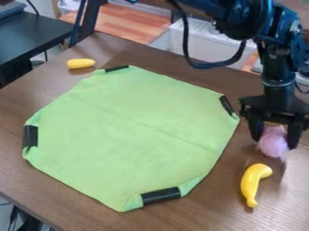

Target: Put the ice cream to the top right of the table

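Rounded pinkish-purple plastic-looking ice cream (274, 143) resting between the open black jaws at the brown wooden worktop's (147, 219) right side, just beyond the curved yellow banana (252, 182). Releasing step in hand, I judge; next, leave it on the table, rise gently, move clear.

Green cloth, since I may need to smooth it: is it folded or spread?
Spread: the green cloth lies broad and mostly flat, black strips along four edges.

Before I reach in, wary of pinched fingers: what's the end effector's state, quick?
End effector: open around the pink ice cream.
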Robot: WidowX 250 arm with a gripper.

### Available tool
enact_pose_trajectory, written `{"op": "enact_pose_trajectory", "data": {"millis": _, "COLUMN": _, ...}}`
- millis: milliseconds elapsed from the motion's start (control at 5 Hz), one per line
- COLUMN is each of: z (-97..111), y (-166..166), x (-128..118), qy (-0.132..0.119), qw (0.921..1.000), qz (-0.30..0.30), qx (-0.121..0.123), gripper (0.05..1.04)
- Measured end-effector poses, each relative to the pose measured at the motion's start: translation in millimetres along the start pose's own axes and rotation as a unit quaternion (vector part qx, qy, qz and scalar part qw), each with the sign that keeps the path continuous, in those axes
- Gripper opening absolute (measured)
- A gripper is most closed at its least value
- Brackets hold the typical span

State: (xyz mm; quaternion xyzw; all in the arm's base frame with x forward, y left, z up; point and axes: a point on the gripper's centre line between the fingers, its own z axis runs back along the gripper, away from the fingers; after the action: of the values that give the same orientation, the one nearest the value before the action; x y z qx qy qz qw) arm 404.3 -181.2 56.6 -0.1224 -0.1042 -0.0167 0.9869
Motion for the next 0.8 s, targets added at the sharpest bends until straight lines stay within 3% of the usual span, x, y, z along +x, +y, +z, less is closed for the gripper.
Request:
{"op": "enact_pose_trajectory", "data": {"millis": 200, "z": -1.7, "y": 3.2, "x": 0.6, "qy": -0.005, "qw": 0.9999, "qz": -0.012, "qx": -0.004, "gripper": 0.833}}
{"op": "enact_pose_trajectory", "data": {"millis": 400, "z": -4.6, "y": 4.5, "x": -2.1, "qy": -0.001, "qw": 0.9999, "qz": -0.014, "qx": -0.005, "gripper": 1.004}}
{"op": "enact_pose_trajectory", "data": {"millis": 600, "z": 5.4, "y": 12.3, "x": 1.3, "qy": 0.001, "qw": 0.9999, "qz": 0.003, "qx": -0.016, "gripper": 1.001}}
{"op": "enact_pose_trajectory", "data": {"millis": 800, "z": 45.3, "y": 20.7, "x": 12.5, "qy": -0.037, "qw": 0.9982, "qz": 0.005, "qx": -0.047, "gripper": 1.001}}
